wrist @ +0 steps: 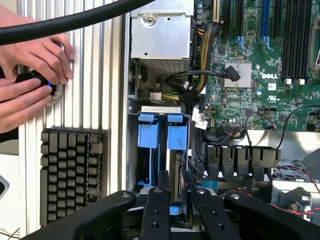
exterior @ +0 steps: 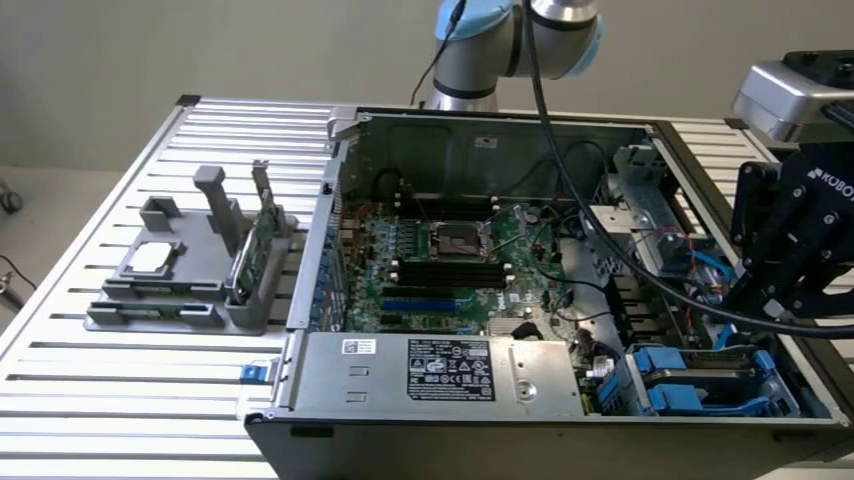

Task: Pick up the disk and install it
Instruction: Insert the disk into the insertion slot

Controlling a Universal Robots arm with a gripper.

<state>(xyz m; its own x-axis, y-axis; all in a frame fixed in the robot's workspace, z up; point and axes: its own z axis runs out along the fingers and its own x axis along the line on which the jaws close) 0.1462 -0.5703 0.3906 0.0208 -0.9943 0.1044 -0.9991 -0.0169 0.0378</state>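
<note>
Exterior view: diffuse overhead light is falling evenly on the slatted table [exterior: 94, 400]; slats are reading bright, w/ thin dark lines btwn them. Case [exterior: 454, 130] interior is sitting dimmer, side walls casting soft shadow over the board [exterior: 454, 260]. PSU [exterior: 441, 365] top is giving off a pale sheen. Parts stand [exterior: 187, 290] is throwing a faint shadow only. Wrist view: light is spreading evenly; metal drive cage [wrist: 160, 35] is glinting mildly, hands [wrist: 35, 60] are showing bright, gripper [wrist: 175, 175] is reading near-black w/ little surface detail

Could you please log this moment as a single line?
gripper: part open | disk: edge-on in drive bay | person's hands: on table beside case
</note>
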